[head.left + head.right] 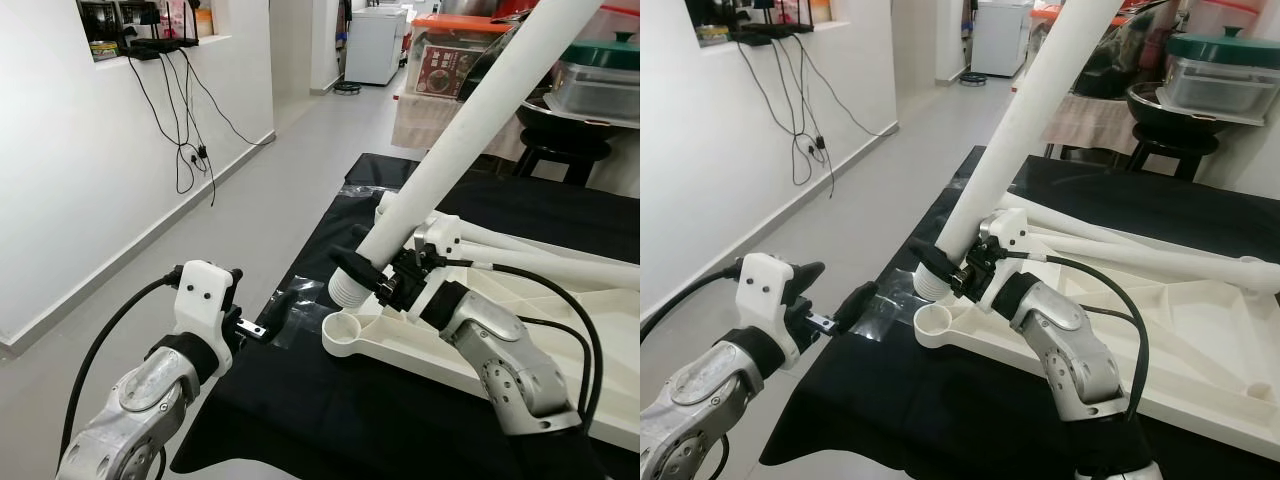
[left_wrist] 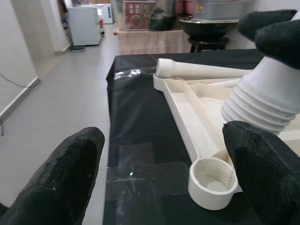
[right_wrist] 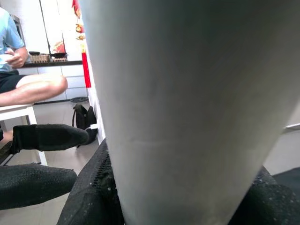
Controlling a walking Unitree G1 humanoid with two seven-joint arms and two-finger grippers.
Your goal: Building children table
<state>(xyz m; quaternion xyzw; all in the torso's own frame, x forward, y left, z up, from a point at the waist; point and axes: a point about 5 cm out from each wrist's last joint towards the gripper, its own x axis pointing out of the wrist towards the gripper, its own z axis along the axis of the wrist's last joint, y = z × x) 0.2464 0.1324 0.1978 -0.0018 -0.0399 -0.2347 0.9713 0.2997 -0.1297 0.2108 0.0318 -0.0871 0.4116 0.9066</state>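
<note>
A long white table leg [image 1: 470, 130] slants up to the right, with my right gripper [image 1: 375, 272] shut on it just above its ribbed threaded end [image 1: 348, 290]. That end hangs a little above the round threaded socket [image 1: 345, 332] at the corner of the upturned white tabletop [image 1: 560, 330]. A second leg [image 1: 540, 255] lies across the tabletop. My left gripper [image 1: 835, 290] stands open at the table's left edge, well higher than the socket [image 2: 211, 180] and holding nothing. In the left wrist view its fingertips [image 2: 79, 154] frame the socket and the ribbed end [image 2: 262, 101].
A black cloth [image 1: 330, 400] covers the work table. Grey floor runs along its left side to a white wall with hanging cables [image 1: 185, 120]. Behind stand a black stool [image 1: 565, 150] and stacked containers. A seated person [image 3: 28, 84] shows in the right wrist view.
</note>
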